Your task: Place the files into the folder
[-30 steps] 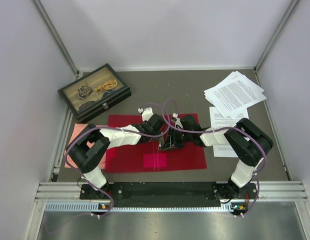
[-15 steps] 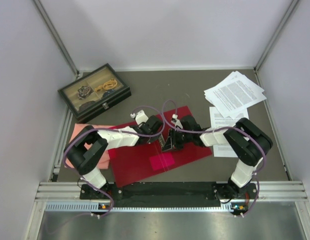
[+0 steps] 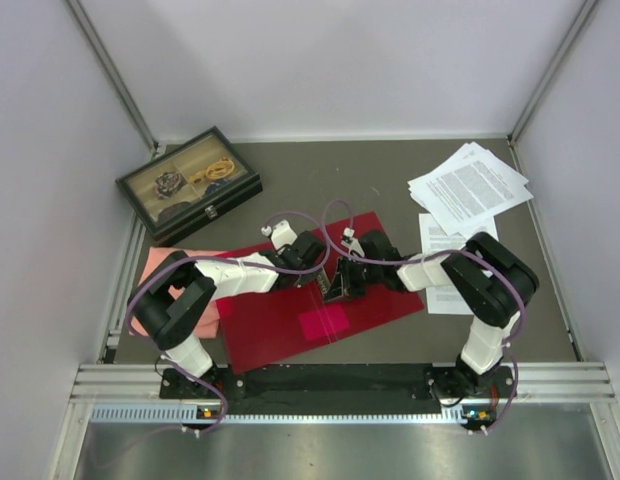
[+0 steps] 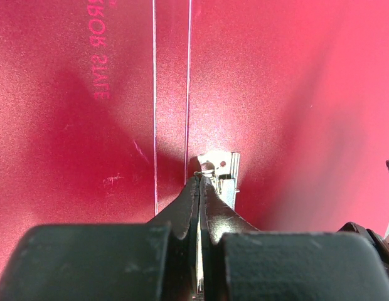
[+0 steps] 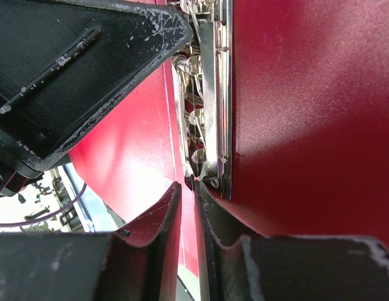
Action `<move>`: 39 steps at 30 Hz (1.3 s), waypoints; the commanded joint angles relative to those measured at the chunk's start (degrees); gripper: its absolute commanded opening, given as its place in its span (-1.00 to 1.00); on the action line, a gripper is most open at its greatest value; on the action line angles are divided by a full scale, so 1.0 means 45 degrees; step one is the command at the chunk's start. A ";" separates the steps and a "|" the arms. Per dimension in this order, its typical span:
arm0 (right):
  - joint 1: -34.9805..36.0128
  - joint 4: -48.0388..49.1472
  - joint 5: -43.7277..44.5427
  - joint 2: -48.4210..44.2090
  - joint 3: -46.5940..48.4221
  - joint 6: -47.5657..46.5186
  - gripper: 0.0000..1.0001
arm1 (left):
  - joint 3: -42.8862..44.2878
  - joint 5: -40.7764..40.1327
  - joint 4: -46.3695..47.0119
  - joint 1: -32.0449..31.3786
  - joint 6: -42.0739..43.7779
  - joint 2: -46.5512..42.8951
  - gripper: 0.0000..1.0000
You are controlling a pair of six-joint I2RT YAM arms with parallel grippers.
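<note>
The red folder (image 3: 280, 320) lies open and askew on the table, a pink sticker (image 3: 323, 321) inside it. Its metal clip (image 3: 335, 287) runs along the spine. My left gripper (image 3: 328, 277) is shut, its tips (image 4: 200, 180) pinched at one end of the clip (image 4: 223, 169). My right gripper (image 3: 346, 283) faces it from the other end. Its jaws (image 5: 188, 187) stand a narrow slit apart, right at the clip (image 5: 210, 94). The files (image 3: 468, 187) lie fanned at the back right, apart from both grippers. More printed sheets (image 3: 442, 262) lie partly under the right arm.
A black box with a glass lid (image 3: 188, 185) stands at the back left. A salmon-pink cloth (image 3: 155, 270) pokes out from under the folder's left side. The aluminium rail (image 3: 340, 380) runs along the near edge, and walls close in both sides.
The folder has swung counter-clockwise with the left gripper at its clip, so its right corner is now farther back. Over the last half second almost nothing has moved.
</note>
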 commanded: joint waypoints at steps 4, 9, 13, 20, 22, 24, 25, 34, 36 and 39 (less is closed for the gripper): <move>-0.0244 0.0646 0.0158 0.0405 0.0240 -0.0345 -0.67 | -0.0560 0.0301 -0.2108 -0.0115 0.0701 0.0218 -1.00; -0.0323 0.0412 0.0157 0.0386 0.0416 -0.0442 -0.66 | -0.0503 0.0340 -0.2108 -0.0135 0.0837 0.0295 -1.00; -0.0459 0.0276 0.0157 0.0269 0.0435 -0.0560 -0.66 | -0.0483 0.0320 -0.2127 -0.0174 0.0897 0.0315 -1.00; -0.0596 0.0588 0.0057 0.0347 0.0397 -0.0423 -0.61 | -0.0424 0.0262 -0.2166 -0.0193 0.0975 0.0276 -1.00; -0.0538 0.0841 -0.0017 0.0424 0.0338 -0.0345 -0.61 | -0.0405 0.0281 -0.2166 -0.0193 0.0955 0.0237 -1.00; -0.0557 0.0745 0.0019 0.0542 0.0397 -0.0384 -0.61 | -0.0346 0.0281 -0.2166 -0.0213 0.0975 0.0314 -1.00; -0.0596 0.0725 0.0156 0.0562 0.0397 -0.0423 -0.62 | -0.0327 0.0300 -0.2166 -0.0232 0.0994 0.0315 -1.00; -0.0596 -0.0326 0.0567 0.0855 0.1138 -0.1125 -1.00 | -0.0307 0.0145 -0.2264 -0.0369 0.1072 0.0276 -1.00; -0.0596 -0.0622 0.0782 0.0874 0.1275 -0.1321 -1.00 | -0.0307 0.0067 -0.2283 -0.0389 0.1247 0.0159 -1.00; -0.0596 -0.0760 0.0919 0.0796 0.1082 -0.1224 -1.00 | -0.0384 -0.0129 -0.2206 -0.0389 0.1677 -0.0152 -1.00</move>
